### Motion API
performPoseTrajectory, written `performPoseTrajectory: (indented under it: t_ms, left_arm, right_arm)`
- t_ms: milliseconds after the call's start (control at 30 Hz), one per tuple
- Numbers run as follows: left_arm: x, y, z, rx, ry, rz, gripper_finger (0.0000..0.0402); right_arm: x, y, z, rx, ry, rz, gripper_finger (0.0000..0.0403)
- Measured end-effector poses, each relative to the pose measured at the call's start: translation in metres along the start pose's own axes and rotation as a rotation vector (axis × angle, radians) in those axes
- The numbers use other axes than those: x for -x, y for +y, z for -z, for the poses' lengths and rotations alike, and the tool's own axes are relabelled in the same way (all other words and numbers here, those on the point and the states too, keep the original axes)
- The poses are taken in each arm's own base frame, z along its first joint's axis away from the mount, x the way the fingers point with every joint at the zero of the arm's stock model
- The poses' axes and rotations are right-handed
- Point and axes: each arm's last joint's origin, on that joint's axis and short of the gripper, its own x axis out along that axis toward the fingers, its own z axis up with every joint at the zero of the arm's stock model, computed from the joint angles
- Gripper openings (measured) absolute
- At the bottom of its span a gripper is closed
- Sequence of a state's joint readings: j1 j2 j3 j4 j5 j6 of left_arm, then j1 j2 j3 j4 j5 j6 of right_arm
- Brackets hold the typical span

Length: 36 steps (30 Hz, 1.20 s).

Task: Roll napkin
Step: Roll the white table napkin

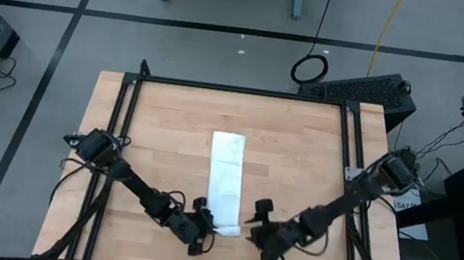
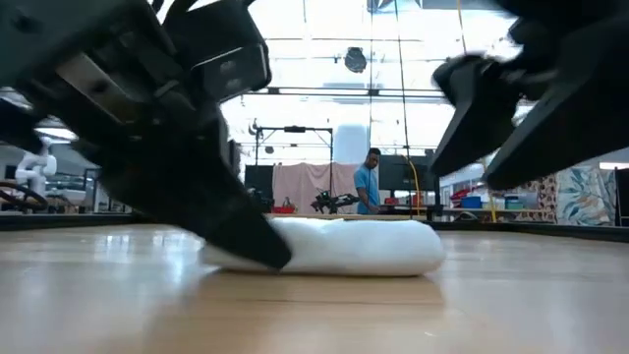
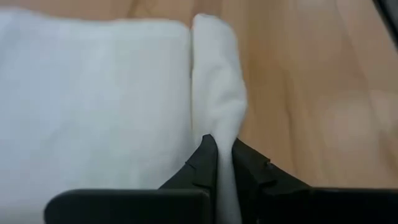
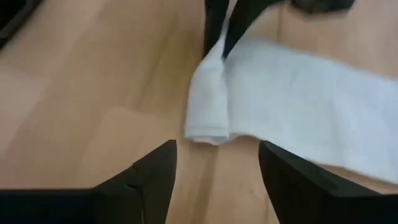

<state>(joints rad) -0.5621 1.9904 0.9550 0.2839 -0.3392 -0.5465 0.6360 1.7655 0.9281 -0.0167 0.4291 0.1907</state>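
Napkin (image 1: 226, 181) lying as a long strip mid-worktop (image 1: 298, 174), near end already turned into a small roll (image 4: 208, 112). Left hand (image 3: 224, 158) pinching narrow on the roll's end, cloth caught between the fingers. Right hand (image 4: 216, 168) hovering just beside the roll's other end, fingers part open, holding nothing.

Risks, as judged:
- Rolling from one pinched end only, likely coning or skewing off the strip.
- Thin cloth slipping from the pinch, letting the turn spring loose.
- Right hand closing late or short of the roll, dragging the strip sideways.

No containers showing anywhere around the napkin.
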Motion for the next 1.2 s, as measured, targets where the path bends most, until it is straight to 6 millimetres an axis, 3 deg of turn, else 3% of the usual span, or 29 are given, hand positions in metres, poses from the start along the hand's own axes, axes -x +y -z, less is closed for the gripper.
performPoseTrajectory:
  t_ms: [133, 267, 433, 867, 1000, 1200]
  left_arm:
    - [-0.001, 0.000, 0.002, 0.112, 0.021, 0.016, 0.0031]
    - [-0.001, 0.001, 0.003, 0.184, 0.045, 0.044, 0.0031]
    - [-0.001, -0.001, 0.002, 0.235, 0.080, 0.124, 0.0031]
    - [-0.006, 0.015, -0.002, 0.300, 0.101, 0.140, 0.0031]
    - [-0.006, 0.016, -0.002, 0.300, 0.104, 0.141, 0.0031]
    - [-0.006, 0.016, -0.002, 0.290, 0.106, 0.139, 0.0032]
  right_arm:
    - [-0.008, 0.022, 0.003, 0.029, -0.083, 0.019, 0.0216]
    - [-0.024, 0.030, 0.006, 0.007, -0.141, 0.010, 0.0212]
    - [-0.038, 0.027, 0.011, -0.006, -0.137, 0.028, 0.0212]
    - [-0.048, 0.015, 0.011, 0.034, -0.122, -0.004, 0.0209]
    - [-0.052, 0.009, 0.010, 0.001, -0.108, -0.032, 0.0177]
    - [-0.055, 0.002, 0.010, -0.037, -0.091, -0.068, 0.0086]
